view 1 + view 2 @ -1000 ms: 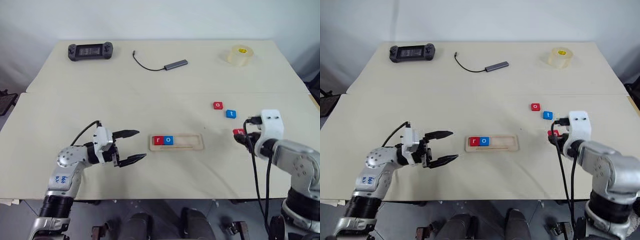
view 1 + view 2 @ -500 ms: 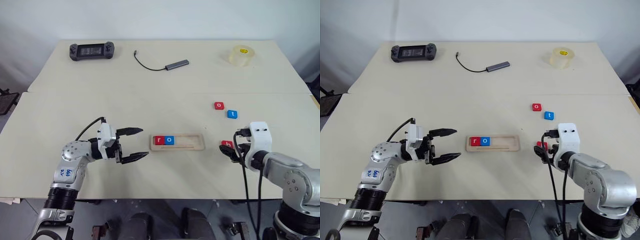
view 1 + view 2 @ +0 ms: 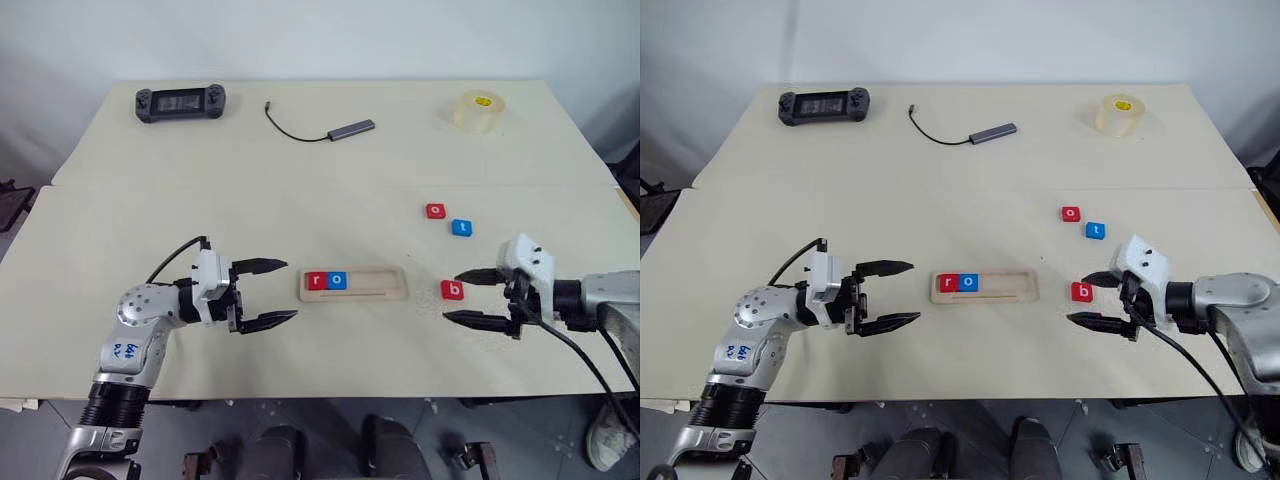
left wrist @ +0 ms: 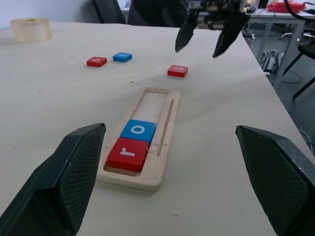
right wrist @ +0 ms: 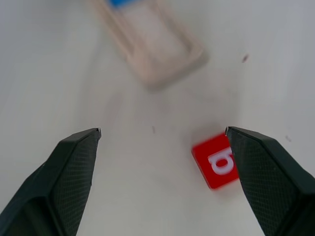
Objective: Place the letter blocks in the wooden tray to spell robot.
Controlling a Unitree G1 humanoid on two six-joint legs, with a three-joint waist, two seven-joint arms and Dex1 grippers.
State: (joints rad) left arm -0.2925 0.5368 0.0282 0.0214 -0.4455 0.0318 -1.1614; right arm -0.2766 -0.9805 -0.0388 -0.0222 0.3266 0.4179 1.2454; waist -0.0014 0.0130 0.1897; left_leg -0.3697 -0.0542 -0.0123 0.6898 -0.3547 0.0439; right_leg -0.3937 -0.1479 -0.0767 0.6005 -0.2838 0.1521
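Left eye view: a matte cream table [image 3: 300,190] fills the frame, its top split by a straight seam running left to right. At centre lies the tray [image 3: 353,284], a long pale wooden strip with rounded corners and a shallow groove. Two flat square tiles sit side by side at its left end, touching: the red r [image 3: 317,281] and, to its right, the blue o [image 3: 338,281]; the rest of the groove is bare wood. Right of the tray, apart from it, the red b [image 3: 452,290] lies flat on the table. Up and right of centre rest the red o [image 3: 436,211] and the blue t [image 3: 461,227], near each other but not touching.

At lower left the left gripper [image 3: 274,293] points toward the tray, its two tapered black fingers spread wide and holding nothing. At lower right the right gripper [image 3: 462,297] also stands wide open and empty, its fingertips framing the b tile without touching it.

Along the top edge sit a dark handheld game console [image 3: 181,102], a grey adapter [image 3: 351,128] with a thin black cable, and a translucent tape roll [image 3: 477,111].
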